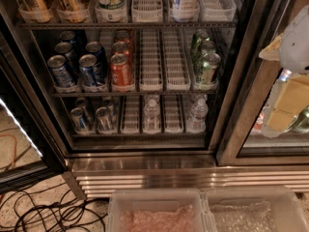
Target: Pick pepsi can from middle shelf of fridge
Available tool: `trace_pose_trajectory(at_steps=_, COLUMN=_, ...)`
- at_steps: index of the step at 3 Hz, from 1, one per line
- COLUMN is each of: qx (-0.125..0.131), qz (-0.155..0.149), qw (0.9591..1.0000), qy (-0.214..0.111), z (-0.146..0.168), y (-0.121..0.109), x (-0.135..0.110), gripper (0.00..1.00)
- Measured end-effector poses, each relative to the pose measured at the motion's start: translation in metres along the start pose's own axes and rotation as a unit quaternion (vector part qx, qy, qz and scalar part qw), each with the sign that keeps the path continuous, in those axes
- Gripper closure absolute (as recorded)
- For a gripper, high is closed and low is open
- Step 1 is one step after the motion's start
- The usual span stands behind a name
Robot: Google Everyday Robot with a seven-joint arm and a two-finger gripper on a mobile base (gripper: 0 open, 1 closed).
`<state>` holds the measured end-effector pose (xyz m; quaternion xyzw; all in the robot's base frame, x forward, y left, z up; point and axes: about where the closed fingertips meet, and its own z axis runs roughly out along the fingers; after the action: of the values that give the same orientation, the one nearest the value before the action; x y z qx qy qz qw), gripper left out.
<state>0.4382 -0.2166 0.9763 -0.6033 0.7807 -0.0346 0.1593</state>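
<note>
Pepsi can (pixel 91 69) at front of middle shelf (pixel 159 94), left of centre frame. Blue twins beside and behind, orange-red can (pixel 120 70) just right. Risk: tight row, so approach could clip neighbour, topple cans, or pinch wrong one. Fridge (pixel 169 177) door frame between arm and shelf, snag possible. Gripper (pixel 288 105) at right edge of frame, well apart from cans, touching none; spread wide open.

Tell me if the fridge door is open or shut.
Open: the glass door stands aside at left, middle shelf exposed. Pincer hangs at the right edge.
</note>
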Motion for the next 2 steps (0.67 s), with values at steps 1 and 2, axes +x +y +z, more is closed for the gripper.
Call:
trace_pose_trajectory(at_steps=1, qx=0.000, qz=0.000, qw=1.0000, qy=0.000, z=0.0000, y=0.0000, x=0.0000, gripper=0.00)
trace_pose_trajectory(at_steps=2, qx=0.016, qz=0.013, qw=0.9998, qy=-0.004, z=0.0026, y=-0.0016, x=-0.0096, gripper=0.00)
